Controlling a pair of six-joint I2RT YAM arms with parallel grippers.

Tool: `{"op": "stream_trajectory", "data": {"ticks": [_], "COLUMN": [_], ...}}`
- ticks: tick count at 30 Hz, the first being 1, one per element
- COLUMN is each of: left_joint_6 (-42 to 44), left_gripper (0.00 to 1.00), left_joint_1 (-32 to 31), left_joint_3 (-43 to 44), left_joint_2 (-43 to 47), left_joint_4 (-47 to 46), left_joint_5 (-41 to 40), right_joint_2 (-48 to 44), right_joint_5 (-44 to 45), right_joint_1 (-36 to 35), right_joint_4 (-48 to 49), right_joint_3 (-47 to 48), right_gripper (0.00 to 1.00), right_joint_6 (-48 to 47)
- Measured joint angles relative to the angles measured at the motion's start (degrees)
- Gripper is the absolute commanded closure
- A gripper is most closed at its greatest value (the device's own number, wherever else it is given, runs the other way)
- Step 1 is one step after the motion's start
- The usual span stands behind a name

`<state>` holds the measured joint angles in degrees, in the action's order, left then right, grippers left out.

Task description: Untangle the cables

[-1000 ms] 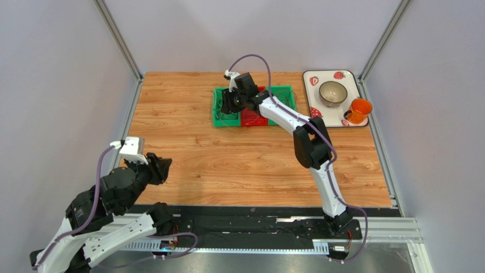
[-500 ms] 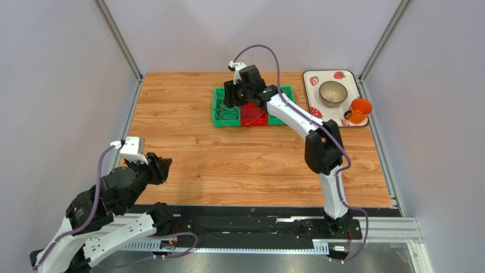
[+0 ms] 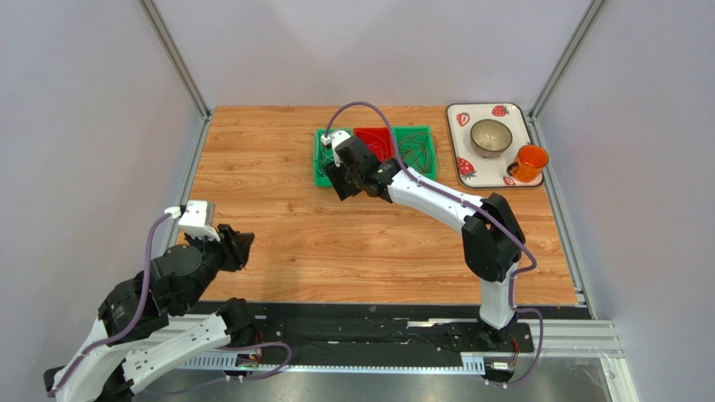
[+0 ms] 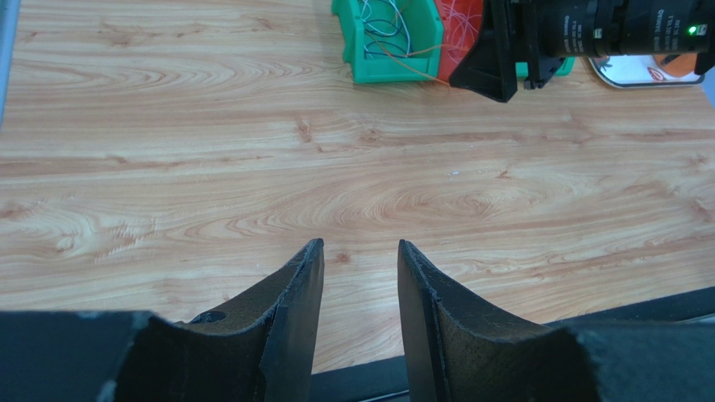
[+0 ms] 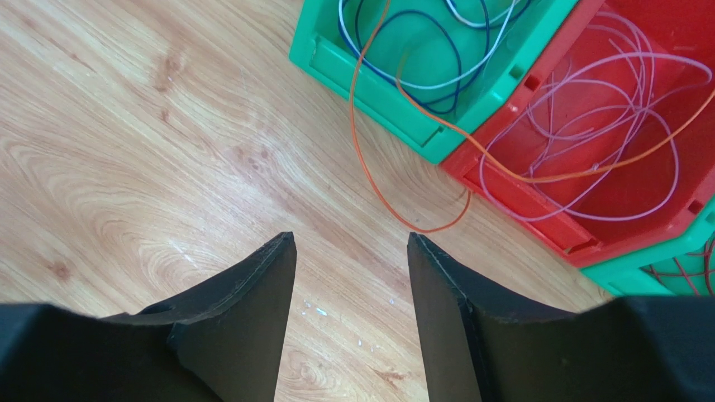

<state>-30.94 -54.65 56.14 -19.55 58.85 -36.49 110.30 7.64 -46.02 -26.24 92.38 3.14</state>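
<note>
Right gripper (image 5: 351, 251) spread, empty, near orange cable (image 5: 357, 142) trailing from green bin (image 5: 378, 92) and red bin (image 5: 520, 205); snag points unclear, tug may drag bins.

The light-brown wood-grain worktop (image 3: 336, 243) carries 3 small plastic bins in 1 row near its far edge, touching side by side: a green open-topped bin (image 3: 322, 167) on the left; a red open-topped bin (image 3: 375, 138) in the middle; a second green bin (image 3: 417, 146) on the right; just beside that row, at the far right corner, lies a white rectangular tray with strawberry prints (image 3: 487, 170); 1 thin orange cable (image 5: 430, 229) comes over the left bin's near wall, and its loop rests on the bare wood just in front of the bins.
</note>
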Motion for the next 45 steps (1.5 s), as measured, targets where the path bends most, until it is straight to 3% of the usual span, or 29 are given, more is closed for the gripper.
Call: {"op": "stream_trajectory", "data": {"ticks": [12,17,24,25,29,45], "left_joint_6": [0.0,0.0,0.0,0.0,0.0,0.0], "left_gripper": [0.54,0.54,0.54,0.54,0.54,0.54], "left_joint_1": [0.0,0.0,0.0,0.0,0.0,0.1], "left_joint_3": [0.0,0.0,0.0,0.0,0.0,0.0], "left_joint_2": [0.0,0.0,0.0,0.0,0.0,-0.4], "left_joint_4": [0.0,0.0,0.0,0.0,0.0,0.0], "left_joint_5": [0.0,0.0,0.0,0.0,0.0,0.0], "right_joint_2": [0.2,1.9,11.6,16.9,20.9,29.0], "right_joint_5": [9.5,9.2,2.9,1.0,-0.1,-2.1], "right_joint_1": [3.6,8.0,13.9,15.7,16.4,16.7], "right_joint_4": [-2.3,-2.8,-3.8,-4.6,-5.9,-5.4], "right_joint_3": [2.2,8.5,23.0,29.8,34.4,36.7], "right_gripper": [0.48,0.49,0.52,0.52,0.51,0.48], "right_joint_6": [6.0,8.7,9.7,8.8,6.8,-3.5]}}
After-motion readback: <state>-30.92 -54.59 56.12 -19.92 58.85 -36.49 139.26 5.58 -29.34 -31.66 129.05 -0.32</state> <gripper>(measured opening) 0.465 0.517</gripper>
